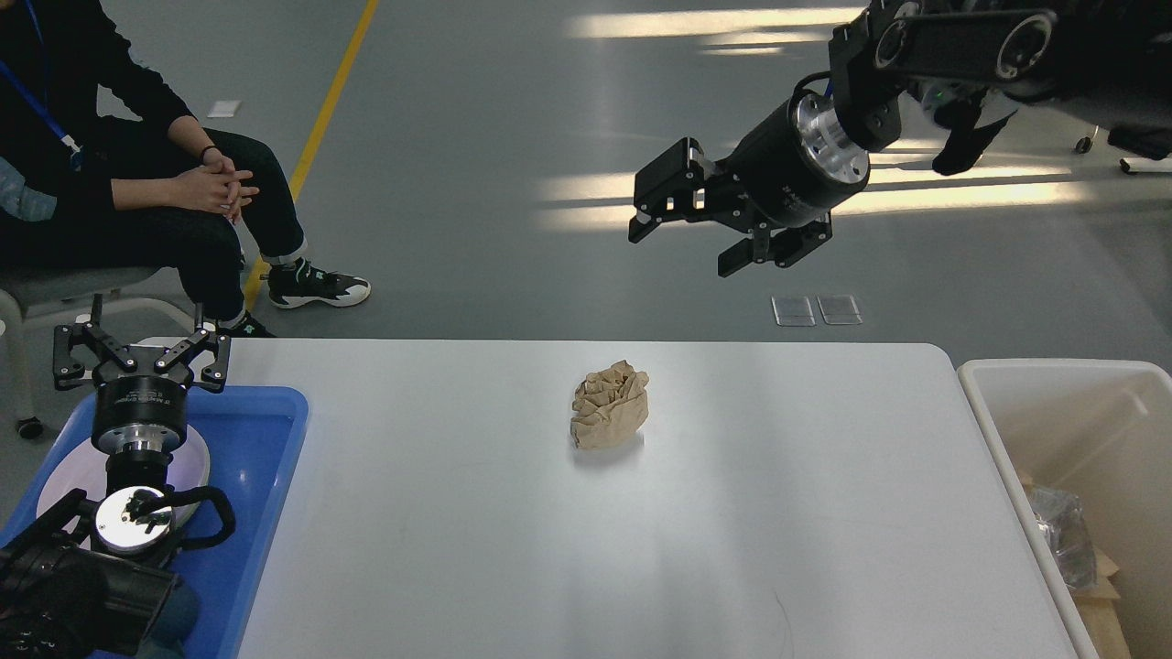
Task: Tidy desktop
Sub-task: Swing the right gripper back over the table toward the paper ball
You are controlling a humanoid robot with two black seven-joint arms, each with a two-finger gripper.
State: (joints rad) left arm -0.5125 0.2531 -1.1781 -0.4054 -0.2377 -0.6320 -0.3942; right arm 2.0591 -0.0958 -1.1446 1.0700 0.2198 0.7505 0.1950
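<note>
One crumpled paper ball (pixel 610 405) is left on the table (pixel 439 513). My left jaws hang open over the blue tray (pixel 261 439); my right jaws — open, empty — hover above. Next: descend, grasp it, carry it to the bin (pixel 1053 375).

A robotics lab or test hall: a wide grey polished floor (pixel 476 137) with a yellow painted lane line (pixel 320 128) running toward 11 o'clock, and a seated person (pixel 137 183) wearing a blue lanyard (pixel 37 105) at 10 o'clock beside the white tabletop (pixel 732 513).
</note>
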